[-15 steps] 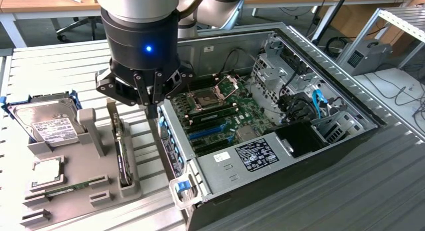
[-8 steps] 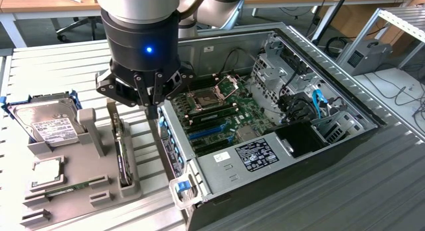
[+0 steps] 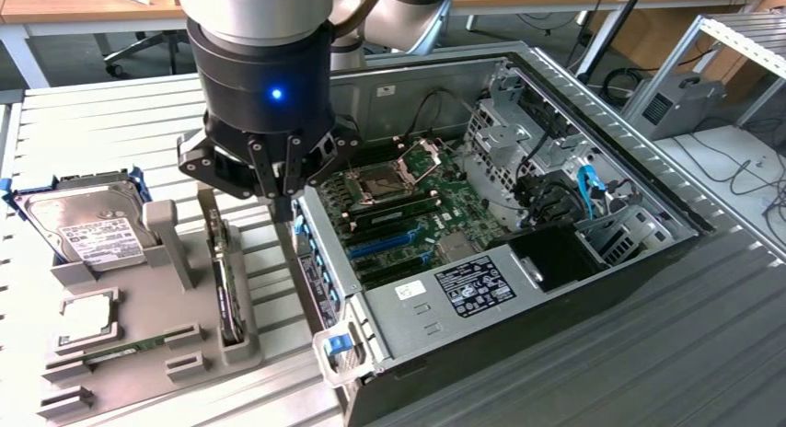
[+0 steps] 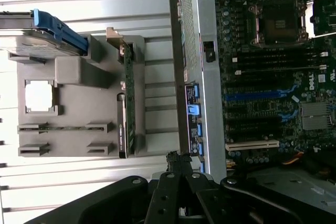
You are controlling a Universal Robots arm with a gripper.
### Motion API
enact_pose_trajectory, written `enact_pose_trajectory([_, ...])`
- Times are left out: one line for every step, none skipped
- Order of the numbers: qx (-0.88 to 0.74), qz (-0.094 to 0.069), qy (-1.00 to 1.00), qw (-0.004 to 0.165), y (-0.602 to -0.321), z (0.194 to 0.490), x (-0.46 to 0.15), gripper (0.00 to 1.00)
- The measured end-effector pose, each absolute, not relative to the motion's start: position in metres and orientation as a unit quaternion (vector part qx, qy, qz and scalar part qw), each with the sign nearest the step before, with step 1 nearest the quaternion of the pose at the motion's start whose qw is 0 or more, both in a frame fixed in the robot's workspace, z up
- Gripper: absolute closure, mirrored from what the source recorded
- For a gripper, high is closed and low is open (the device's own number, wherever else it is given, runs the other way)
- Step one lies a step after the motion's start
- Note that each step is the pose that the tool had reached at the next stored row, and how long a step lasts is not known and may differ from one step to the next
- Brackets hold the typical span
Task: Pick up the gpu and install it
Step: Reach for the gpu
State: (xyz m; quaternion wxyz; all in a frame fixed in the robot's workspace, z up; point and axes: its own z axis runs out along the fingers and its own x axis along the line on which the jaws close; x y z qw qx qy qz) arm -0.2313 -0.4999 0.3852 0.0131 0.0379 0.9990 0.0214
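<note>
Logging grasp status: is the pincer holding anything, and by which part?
Nothing is held. The pincer is shut and empty; the thin flat green circuit card stands on edge in the grey plastic rack, untouched.

gpu [image 3: 225, 284]: green circuit board, edge-on, semi-gloss; black part along one face
holder [image 3: 172, 252]: grey plastic, matt, smooth
hard drive [image 3: 84, 226]: bare silver metal, white paper label, blue plastic carrier
case [image 3: 516, 363]: black outer shell, matt; inner walls bare sheet metal, dull grey
motherboard [image 3: 424, 211]: green board, blue and black plastic slots
table [image 3: 98, 123]: light metal slats, ribbed, slight sheen
gripper [image 3: 285, 211]: black, matt
arm [image 3: 264, 59]: black sleeve, satin; silver metal above
</note>
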Motion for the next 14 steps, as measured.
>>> enact_pose_trajectory([0.038,0.021,0.999,0.013,-0.5001,0.3852,-0.2313,0.89])
enact_pose_trajectory([0.038,0.021,0.999,0.013,-0.5003,0.3851,-0.2313,0.89])
enact_pose_trajectory([0.038,0.021,0.999,0.013,-0.5005,0.3851,-0.2313,0.89])
enact_pose_trajectory([0.038,0.021,0.999,0.013,-0.5007,0.3851,-0.2313,0.89])
enact_pose_trajectory([0.038,0.021,0.999,0.013,-0.5009,0.3851,-0.2313,0.89])
enact_pose_trajectory([0.038,0.021,0.999,0.013,-0.5011,0.3850,-0.2313,0.89])
enact_pose_trajectory([0.038,0.021,0.999,0.013,-0.5015,0.3850,-0.2313,0.89])
enact_pose_trajectory([0.038,0.021,0.999,0.013,-0.5018,0.3850,-0.2313,0.89])
enact_pose_trajectory([0.038,0.021,0.999,0.013,-0.5020,0.3849,-0.2313,0.89])
enact_pose_trajectory([0.038,0.021,0.999,0.013,-0.5022,0.3849,-0.2313,0.89])
enact_pose_trajectory([0.038,0.021,0.999,0.013,-0.5024,0.3849,-0.2313,0.89])
enact_pose_trajectory([0.038,0.021,0.999,0.013,-0.5026,0.3849,-0.2313,0.89])
enact_pose_trajectory([0.038,0.021,0.999,0.013,-0.5028,0.3848,-0.2313,0.89])
enact_pose_trajectory([0.038,0.021,0.999,0.013,-0.5030,0.3848,-0.2313,0.89])
